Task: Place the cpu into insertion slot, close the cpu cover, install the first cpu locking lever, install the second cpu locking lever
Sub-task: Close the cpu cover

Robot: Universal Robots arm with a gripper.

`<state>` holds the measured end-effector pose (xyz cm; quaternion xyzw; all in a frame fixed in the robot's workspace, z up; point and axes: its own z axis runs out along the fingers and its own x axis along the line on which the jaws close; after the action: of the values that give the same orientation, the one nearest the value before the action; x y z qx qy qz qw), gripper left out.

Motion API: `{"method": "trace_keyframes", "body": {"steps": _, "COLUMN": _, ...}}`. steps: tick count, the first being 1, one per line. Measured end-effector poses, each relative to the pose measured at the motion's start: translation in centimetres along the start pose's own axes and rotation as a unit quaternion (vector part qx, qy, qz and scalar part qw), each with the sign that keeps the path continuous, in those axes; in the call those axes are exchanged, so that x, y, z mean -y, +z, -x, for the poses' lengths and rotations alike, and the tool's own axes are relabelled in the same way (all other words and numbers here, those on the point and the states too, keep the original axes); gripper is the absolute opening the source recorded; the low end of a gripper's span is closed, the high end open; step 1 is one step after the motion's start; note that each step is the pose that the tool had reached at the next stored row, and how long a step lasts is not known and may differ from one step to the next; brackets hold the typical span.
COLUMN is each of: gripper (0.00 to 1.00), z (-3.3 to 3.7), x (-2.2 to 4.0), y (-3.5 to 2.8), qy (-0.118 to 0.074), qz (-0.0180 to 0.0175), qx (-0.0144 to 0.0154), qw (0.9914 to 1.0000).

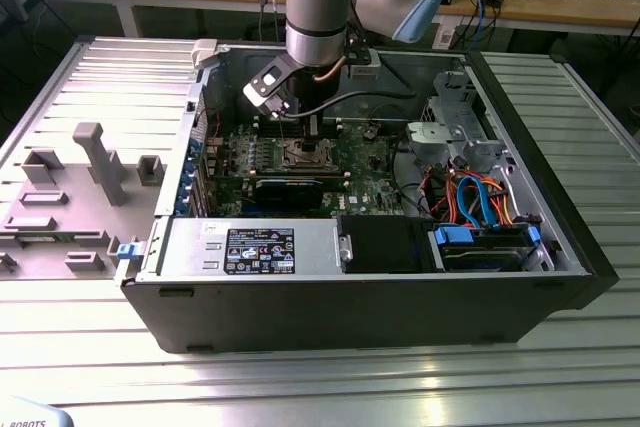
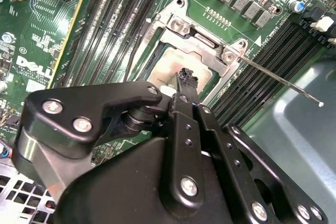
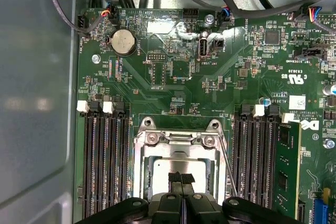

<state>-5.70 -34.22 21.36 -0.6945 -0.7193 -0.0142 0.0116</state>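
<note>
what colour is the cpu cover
The cpu cover is silvery bare metal, clearest in the second wrist view.

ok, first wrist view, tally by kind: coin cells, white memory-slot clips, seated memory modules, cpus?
coin cell: 1
white slot clips: 4
seated memory module: 1
cpu: 1
total: 7
</note>
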Motion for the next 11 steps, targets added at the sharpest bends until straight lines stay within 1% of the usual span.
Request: {"method": "trace_keyframes", "body": {"steps": 11, "gripper": 0.11, "z": 0.01, "x": -0.21, "y": 0.0, "qy": 0.0, "qz": 0.0, "qx": 0.0, "qw": 1.0}}
